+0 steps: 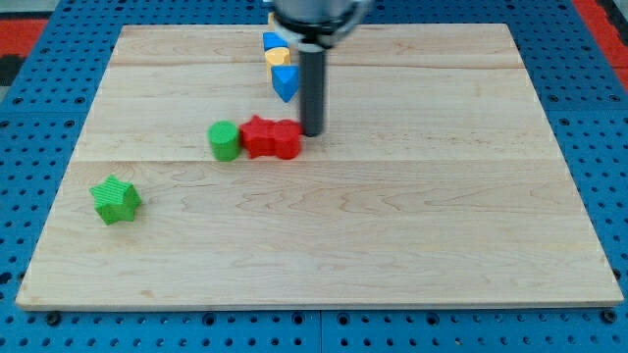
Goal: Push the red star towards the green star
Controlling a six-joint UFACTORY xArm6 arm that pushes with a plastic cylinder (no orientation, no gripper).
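The red star (258, 135) is seen near the surface (392, 226) centre, touching a red block (287, 140) and a green cylinder (225, 140). My tip (312, 132) is placed just right of the red block. The green star (116, 199) is set well apart, lower left. No pincer is fitted.

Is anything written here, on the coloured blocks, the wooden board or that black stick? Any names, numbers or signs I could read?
None: no word, number or sign shows anywhere.
The wooden board is bare wood.
The red star, the green star and the other blocks carry plain colour only.
My tip, just right of the red blocks, is unmarked.
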